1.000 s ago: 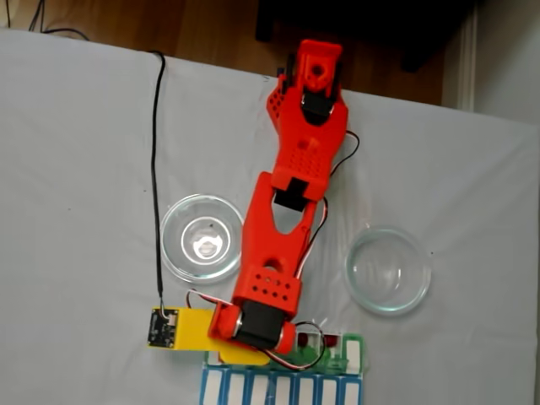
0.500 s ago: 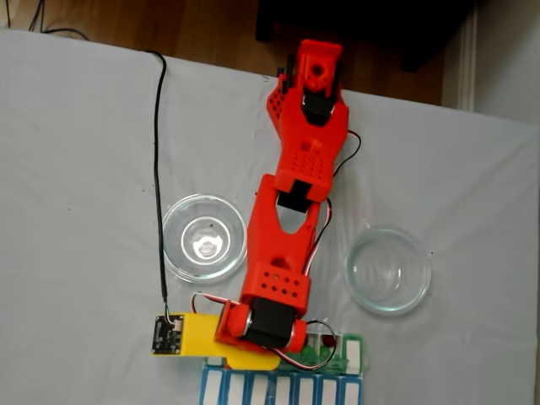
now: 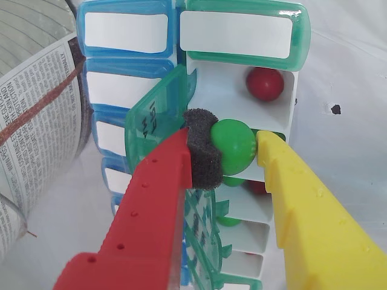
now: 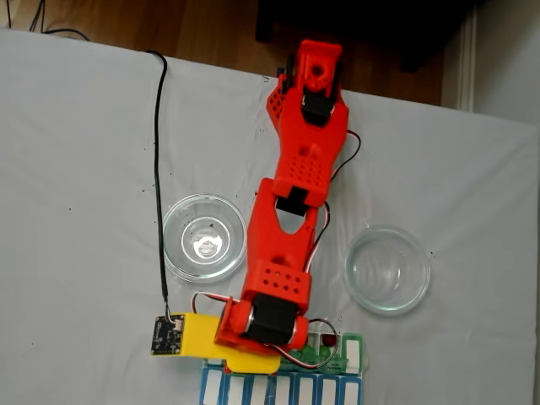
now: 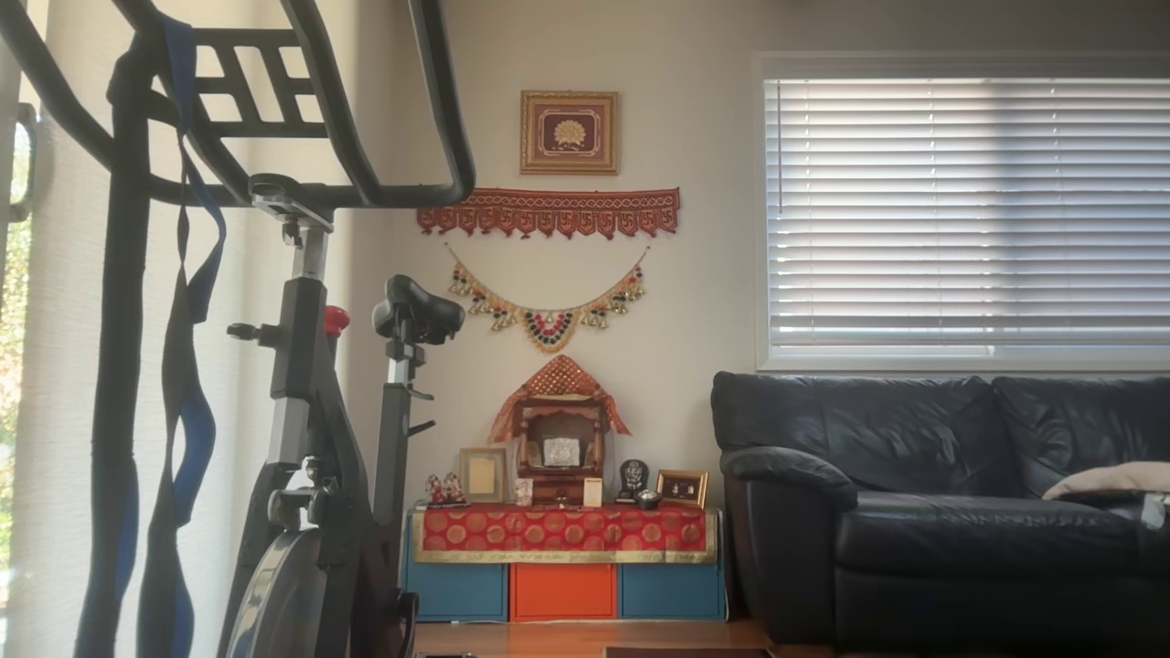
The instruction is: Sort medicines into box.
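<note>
Green ball (image 3: 234, 147): pinched between the two fingers, hanging over the open compartments of the box.
End effector (image 3: 227, 147): clenched on the green ball in the wrist view; red finger (image 3: 145, 211) with black foam pad (image 3: 199, 158) at left, yellow finger (image 3: 308, 211) at right.
Box (image 3: 289, 96): white organiser under the fingers, one green lid (image 3: 154, 121) raised at left, a red ball (image 3: 264, 83) in the compartment beyond.
Counter (image 4: 76, 169): white cloth, two glass dishes (image 4: 202, 237) either side of the red arm (image 4: 291, 211).
</note>
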